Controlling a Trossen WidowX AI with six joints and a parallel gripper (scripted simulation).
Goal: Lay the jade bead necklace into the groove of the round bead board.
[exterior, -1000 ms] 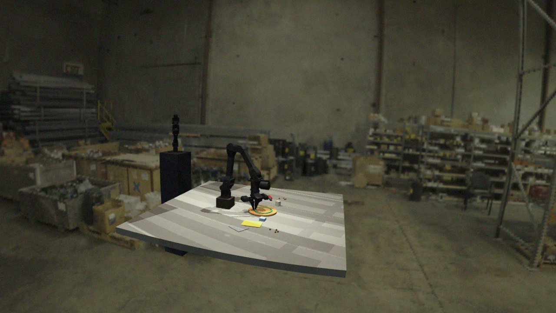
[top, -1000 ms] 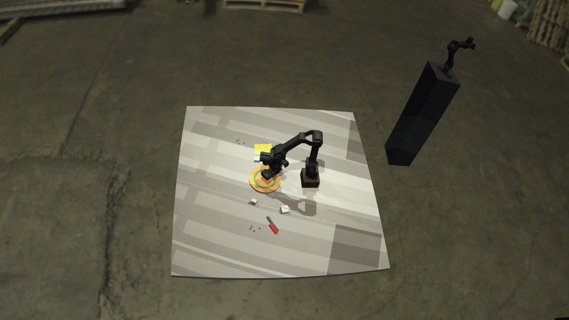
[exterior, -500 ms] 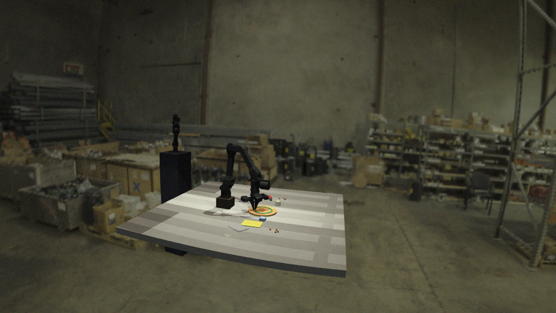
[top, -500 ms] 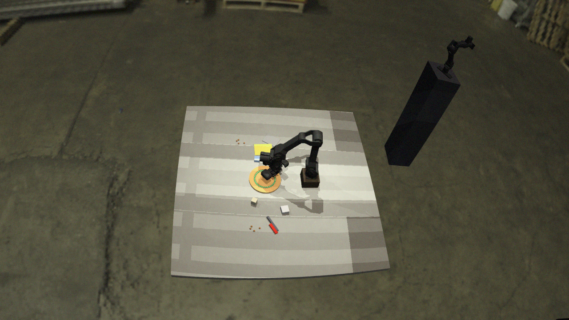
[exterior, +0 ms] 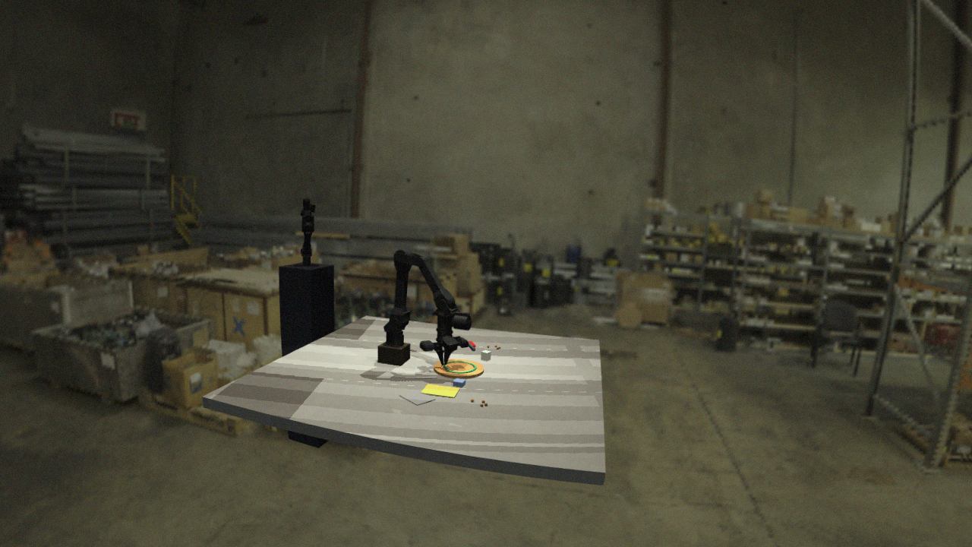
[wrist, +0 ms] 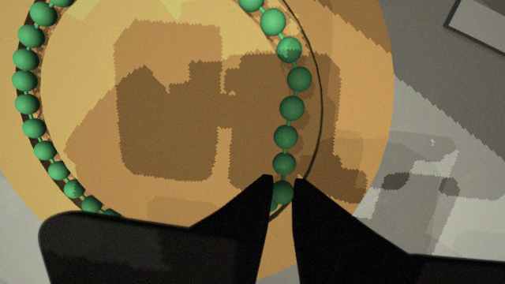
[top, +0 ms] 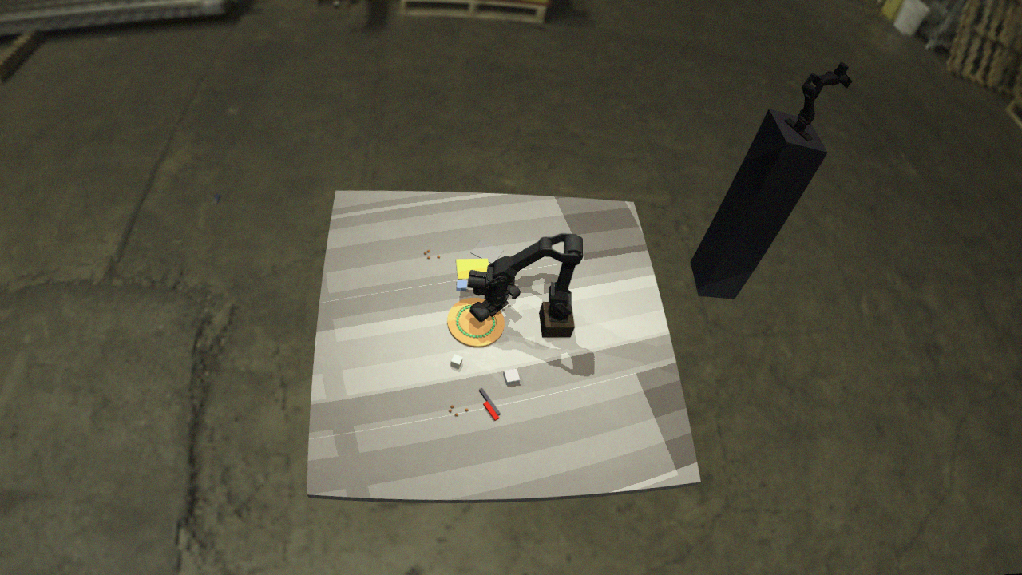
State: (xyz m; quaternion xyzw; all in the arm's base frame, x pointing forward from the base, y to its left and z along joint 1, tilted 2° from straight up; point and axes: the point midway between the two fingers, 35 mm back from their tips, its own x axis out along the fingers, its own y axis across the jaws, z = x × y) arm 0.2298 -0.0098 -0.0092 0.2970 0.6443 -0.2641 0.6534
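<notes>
The hand (wrist: 282,185), fingers drawn narrow, pinches one bead of the jade bead necklace (wrist: 292,108) low over the round bead board (wrist: 170,118) on the table (top: 500,443). Most of the strand already lies in the circular groove (wrist: 319,118); the pinched stretch bows inward of it, so the grip probably serves to draw it outward.

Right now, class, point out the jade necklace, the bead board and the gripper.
jade necklace (wrist: 291,108): wrist view, a bead.
bead board (wrist: 367,71): wrist view, outer rim.
gripper (wrist: 282,189): wrist view, between fingertips, clamped on a bead.
</notes>
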